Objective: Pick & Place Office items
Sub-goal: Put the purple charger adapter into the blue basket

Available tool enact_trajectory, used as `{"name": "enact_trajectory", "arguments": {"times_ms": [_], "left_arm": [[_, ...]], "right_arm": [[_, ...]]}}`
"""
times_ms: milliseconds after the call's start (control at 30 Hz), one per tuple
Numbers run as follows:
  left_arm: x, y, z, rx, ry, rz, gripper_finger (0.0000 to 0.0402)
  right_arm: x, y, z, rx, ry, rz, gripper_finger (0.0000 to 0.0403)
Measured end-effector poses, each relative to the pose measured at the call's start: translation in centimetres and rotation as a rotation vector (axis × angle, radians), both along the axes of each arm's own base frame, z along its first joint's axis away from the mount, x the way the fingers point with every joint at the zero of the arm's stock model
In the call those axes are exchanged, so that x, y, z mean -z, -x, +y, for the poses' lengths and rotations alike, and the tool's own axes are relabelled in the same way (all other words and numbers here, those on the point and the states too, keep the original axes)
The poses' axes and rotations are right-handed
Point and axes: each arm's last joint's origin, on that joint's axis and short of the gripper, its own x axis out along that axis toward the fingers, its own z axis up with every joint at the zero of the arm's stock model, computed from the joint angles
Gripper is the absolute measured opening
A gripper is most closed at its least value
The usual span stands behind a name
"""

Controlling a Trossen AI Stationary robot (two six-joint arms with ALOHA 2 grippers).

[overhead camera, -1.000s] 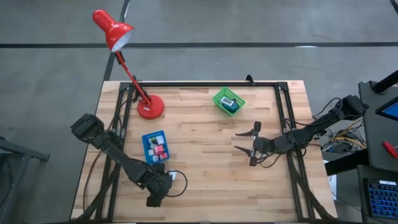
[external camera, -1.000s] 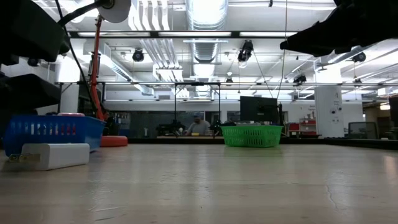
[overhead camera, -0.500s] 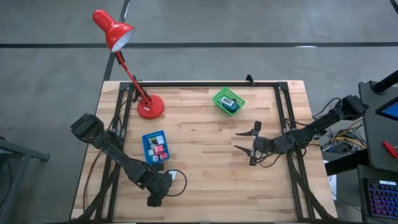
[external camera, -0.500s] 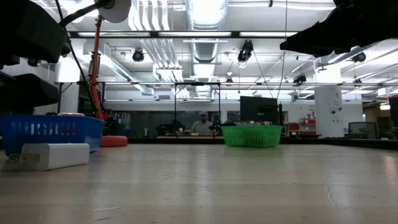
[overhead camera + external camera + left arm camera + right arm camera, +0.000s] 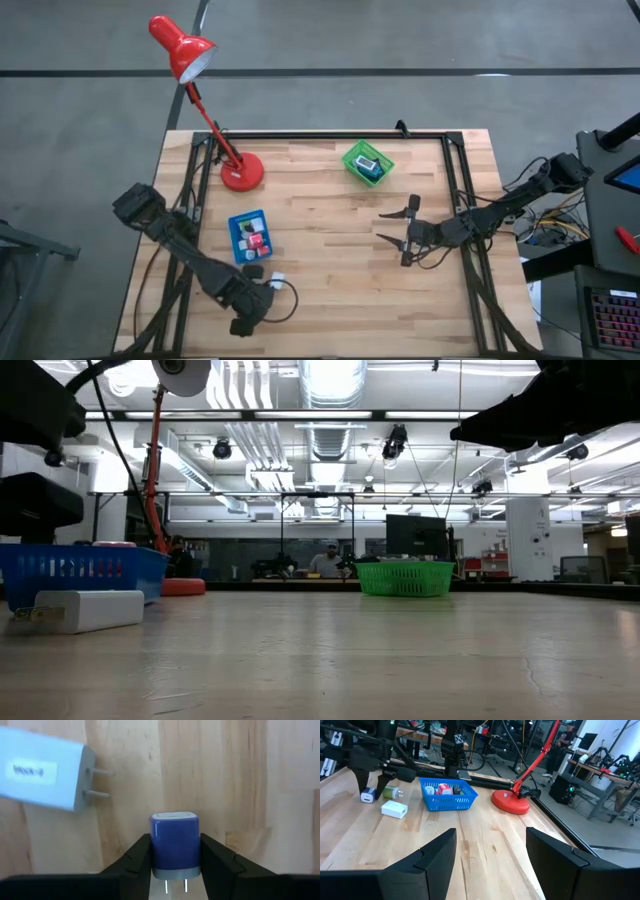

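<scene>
Blue boxy plug (two prongs) in left pincer.

at the left wrist frame's centre, a smooth glossy blue plastic plug block with metal prongs; upper left, a matt white plastic charger; behind both, the pale, grained wooden tabletop.
</scene>
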Motion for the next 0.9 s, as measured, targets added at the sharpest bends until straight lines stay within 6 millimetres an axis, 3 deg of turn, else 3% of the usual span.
{"name": "enact_trajectory", "arguments": {"times_ms": [500,900], "left_arm": [[-0.7,-0.3,-1.1,0.171,-0.07,-0.212,0.0124],[-4.9,-0.7,-0.7,0.284,-0.213,-0.547,0.0124]], "right_arm": [[0.0,0.0,0.0,-0.001,0.0,0.0,0.0231],[0.0,0.0,0.0,-0.003,-0.002,-0.002,0.0231]]}}
